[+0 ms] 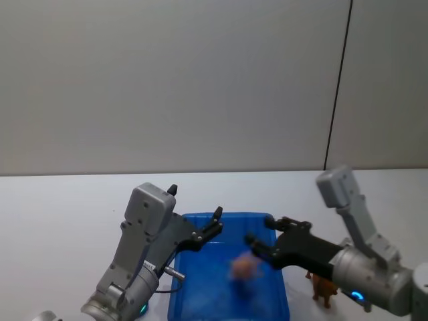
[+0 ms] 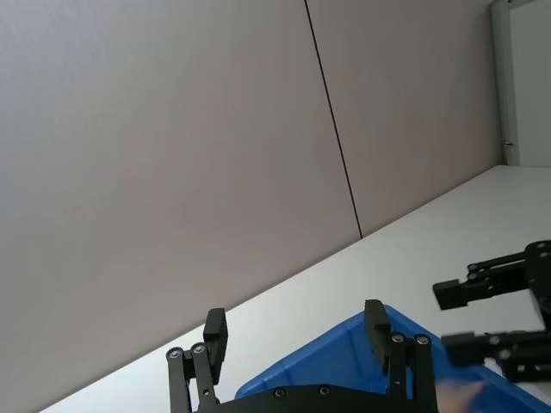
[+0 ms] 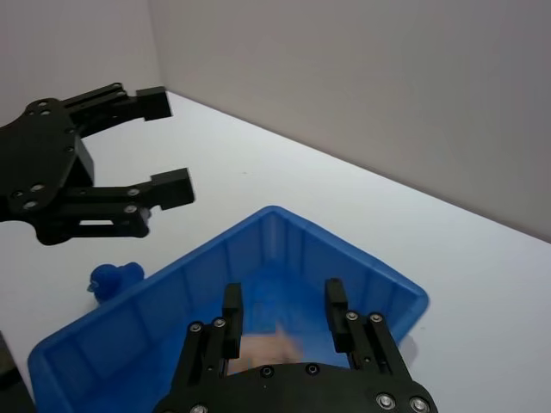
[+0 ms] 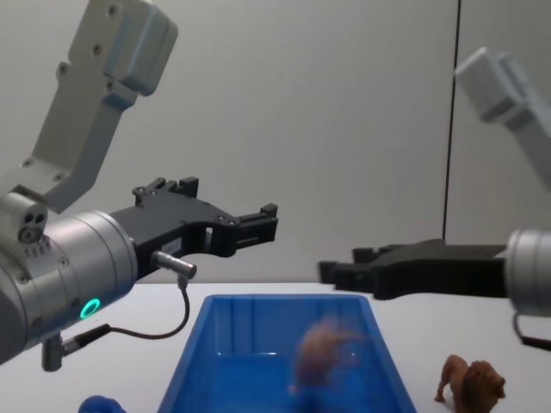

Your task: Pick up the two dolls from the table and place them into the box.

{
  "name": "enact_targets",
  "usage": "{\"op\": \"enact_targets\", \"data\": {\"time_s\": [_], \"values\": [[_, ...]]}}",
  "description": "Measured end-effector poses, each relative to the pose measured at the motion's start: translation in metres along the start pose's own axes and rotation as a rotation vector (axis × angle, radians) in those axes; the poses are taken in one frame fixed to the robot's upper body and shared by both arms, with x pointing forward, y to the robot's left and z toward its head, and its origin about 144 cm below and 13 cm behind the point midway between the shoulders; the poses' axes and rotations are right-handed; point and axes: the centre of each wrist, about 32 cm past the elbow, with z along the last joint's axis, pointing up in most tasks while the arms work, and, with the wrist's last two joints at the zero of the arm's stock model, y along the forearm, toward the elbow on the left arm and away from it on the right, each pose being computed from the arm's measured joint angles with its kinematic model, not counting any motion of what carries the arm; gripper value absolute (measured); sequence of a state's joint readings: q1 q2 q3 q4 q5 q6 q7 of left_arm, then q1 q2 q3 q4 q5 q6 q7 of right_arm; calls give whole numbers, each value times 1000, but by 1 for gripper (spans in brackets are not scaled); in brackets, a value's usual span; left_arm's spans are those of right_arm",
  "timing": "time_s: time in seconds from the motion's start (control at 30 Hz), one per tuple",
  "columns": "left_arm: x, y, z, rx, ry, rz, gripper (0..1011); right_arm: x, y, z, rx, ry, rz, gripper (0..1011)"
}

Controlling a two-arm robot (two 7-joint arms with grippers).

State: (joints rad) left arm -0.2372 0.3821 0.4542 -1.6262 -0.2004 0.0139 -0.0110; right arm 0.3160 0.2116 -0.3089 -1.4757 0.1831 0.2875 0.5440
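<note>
**Right gripper (image 1: 259, 231) open over the box (image 1: 200, 218), pink doll (image 1: 244, 267) beneath it**

Head view: my right gripper hangs above the box's right rim, jaws spread wide with nothing between them. The pink doll is a blur below it, within the box walls, so I cannot tell which way it points or how its long axis lies. My left gripper (image 1: 195, 204) hovers over the left rim, just as wide and just as empty. The lion (image 1: 323, 287) stands on the desk (image 1: 53, 221) just right of the box, under my right arm.

Left wrist view: the gap between my left fingers frames only the box's corner.

Right wrist view: the pink blur sits near the base of my right fingers, over the box floor. A small blue thing (image 3: 112, 277) lies on the desk just outside the box.

Chest view: both grippers are well above the rim. The lion is upright on its legs, mane toward my right and tail toward the box, so its long axis runs side to side.

As I judge it, the step in hand is the placing of the first doll, about halfway through the task. Next, my right gripper should go to the lion, come down over it and close across its narrow flanks.
</note>
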Motion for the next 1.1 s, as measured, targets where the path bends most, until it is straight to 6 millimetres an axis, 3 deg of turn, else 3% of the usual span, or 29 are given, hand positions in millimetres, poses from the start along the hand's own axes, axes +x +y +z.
{"op": "enact_targets", "data": {"time_s": [0.27, 0.57, 1.1], "values": [[0, 0, 0, 0, 0, 0, 1001, -3, 11, 1, -13, -17, 35, 770], [0, 0, 0, 0, 0, 0, 1001, 0, 2, -2, 9, -52, -17, 1001], [0, 0, 0, 0, 0, 0, 1001, 7, -41, -21, 17, -43, -161, 1001]]}}
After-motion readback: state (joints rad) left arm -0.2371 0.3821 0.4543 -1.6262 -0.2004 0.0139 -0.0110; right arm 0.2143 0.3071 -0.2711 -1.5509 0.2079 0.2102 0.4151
